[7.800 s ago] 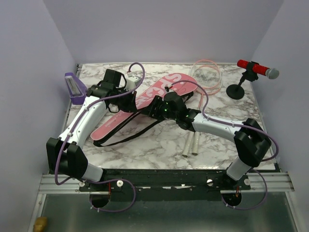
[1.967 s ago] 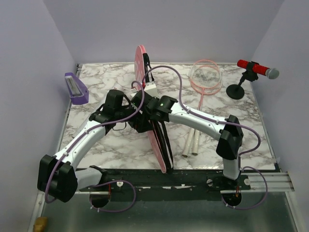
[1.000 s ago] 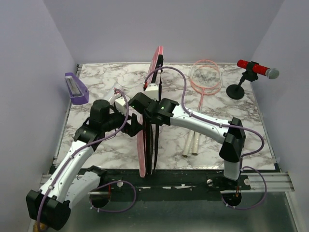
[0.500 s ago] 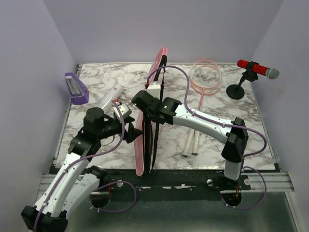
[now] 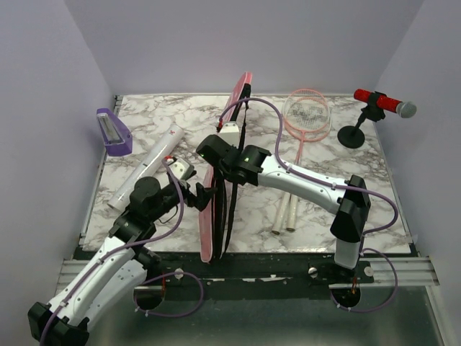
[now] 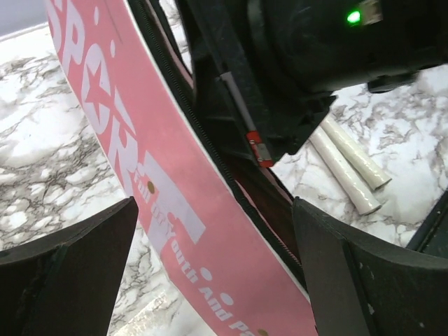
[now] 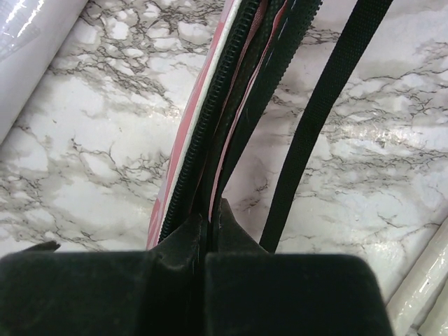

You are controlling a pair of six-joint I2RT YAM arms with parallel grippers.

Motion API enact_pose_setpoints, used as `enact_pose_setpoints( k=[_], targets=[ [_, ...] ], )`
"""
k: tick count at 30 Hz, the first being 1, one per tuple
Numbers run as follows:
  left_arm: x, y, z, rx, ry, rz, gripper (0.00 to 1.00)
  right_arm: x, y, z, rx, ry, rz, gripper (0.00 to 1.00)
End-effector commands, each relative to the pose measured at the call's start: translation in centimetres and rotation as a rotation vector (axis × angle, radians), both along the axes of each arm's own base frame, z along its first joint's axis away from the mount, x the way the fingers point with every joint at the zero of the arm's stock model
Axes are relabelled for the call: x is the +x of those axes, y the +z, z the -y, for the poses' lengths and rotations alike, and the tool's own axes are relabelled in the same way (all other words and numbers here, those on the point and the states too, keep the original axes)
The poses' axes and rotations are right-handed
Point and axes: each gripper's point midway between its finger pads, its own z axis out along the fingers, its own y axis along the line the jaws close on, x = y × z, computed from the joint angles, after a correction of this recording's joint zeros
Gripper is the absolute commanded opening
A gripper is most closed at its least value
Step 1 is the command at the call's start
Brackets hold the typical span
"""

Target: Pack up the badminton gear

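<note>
Marble covered the surface (image 5: 374, 180), and plain lilac walls stood round it. The bag (image 5: 207, 223) stood up on its long edge near the middle, reaching from the far edge to the near edge. The right fingers (image 7: 175, 245) were pressed together on the bag's top edge, right by the zip, and held it up. A black strap hung down beside it.

A moment before, the left arm had been right up at the bag, close to the right arm. Now it had pulled back toward the near left corner. The left fingers (image 6: 77, 259) were spread wide and held nothing. They pointed at the bag's pink side from just beside it. With that arm out of the way, the tube (image 5: 148, 166) showed in full, lying flat near the left edge. The rackets (image 5: 308, 115) had not moved. They lay toward the far right, handles pointing at the near edge.

I think the bag was up and ready, but nothing was packed yet. How far the zip was open, I could not tell. The left arm looked free to pull it wider or to fetch the tube. No shuttlecock could be seen.
</note>
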Motion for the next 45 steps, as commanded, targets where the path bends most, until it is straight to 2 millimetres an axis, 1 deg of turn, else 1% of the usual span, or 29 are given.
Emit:
enact_pose_setpoints(
  k=[1,4,7,10,12,19,22,24,25,26,29,30,31,33,34,35,38,39,40,42,43,45],
  targets=[
    [2.4,-0.4,-0.9,-0.004,0.120,0.040,0.98,0.8,2.6,-0.9,0.087,-0.022,0.049,0.00],
    [2.1,-1.4,-0.5,0.004,0.096,0.013,0.97,0.8,2.6,-0.9,0.089,-0.020,0.048,0.00],
    [2.2,-1.9,-0.6,0.012,0.101,0.011,0.95,0.8,2.5,-0.9,0.083,-0.020,0.050,0.00],
    [2.2,-2.0,-0.5,0.024,0.090,0.020,0.95,0.7,2.4,-1.1,0.085,-0.011,0.046,0.00],
    [1.9,-1.9,-0.2,0.006,0.072,0.007,0.98,0.8,2.3,-1.2,0.089,-0.010,0.045,0.00],
    [1.2,-1.7,0.6,-0.025,0.029,-0.014,0.98,0.8,2.4,-1.6,0.099,-0.002,0.044,0.00],
    [2.0,-1.8,-0.1,0.004,0.076,0.017,0.97,0.6,2.2,-1.6,0.096,0.002,0.040,0.00],
    [2.4,-2.1,-0.6,0.023,0.099,0.024,0.92,0.5,2.1,-1.5,0.097,0.004,0.038,0.00],
    [2.6,-2.2,-0.8,0.026,0.111,0.023,0.87,0.5,1.9,-1.3,0.092,0.005,0.036,0.00],
    [2.6,-2.5,-1.0,0.031,0.120,0.021,0.78,0.3,1.9,-1.3,0.092,0.007,0.035,0.00],
    [3.1,-2.8,-1.8,0.041,0.169,0.025,0.46,0.1,1.8,-1.0,0.090,0.010,0.031,0.00],
    [3.2,-2.8,-1.9,0.043,0.173,0.031,0.41,0.1,1.8,-0.9,0.092,0.011,0.031,0.00],
    [3.2,-2.9,-1.9,0.046,0.171,0.034,0.39,-0.1,1.9,-0.9,0.098,0.017,0.028,0.00],
    [3.2,-3.0,-1.9,0.053,0.175,0.031,0.40,-0.3,2.0,-1.1,0.110,0.036,0.024,0.00],
    [3.3,-2.8,-1.9,0.049,0.178,0.037,0.38,-0.4,1.9,-1.1,0.110,0.042,0.022,0.01],
    [3.4,-2.7,-2.1,0.047,0.188,0.037,0.36,-0.7,1.9,-1.2,0.111,0.052,0.019,0.01],
    [3.6,-2.5,-2.4,0.044,0.209,0.034,0.29,-1.3,1.5,-0.7,0.107,0.060,0.008,0.00],
    [3.7,-2.4,-2.5,0.040,0.217,0.030,0.28,-1.4,1.1,-0.4,0.107,0.059,0.005,0.00],
    [3.7,-2.4,-2.5,0.036,0.221,0.027,0.28,-1.6,1.4,-0.1,0.121,0.058,0.011,0.00],
    [3.6,-2.3,-2.6,0.029,0.224,0.023,0.26,-2.2,0.9,0.9,0.119,0.053,0.005,0.00],
    [3.6,-2.2,-2.7,0.025,0.228,0.019,0.24,-2.4,0.4,1.6,0.108,0.047,0.004,0.00],
    [3.5,-2.3,-2.7,0.021,0.230,0.016,0.18,-3.1,-0.3,2.9,0.096,0.042,-0.004,0.00]
  ],
)
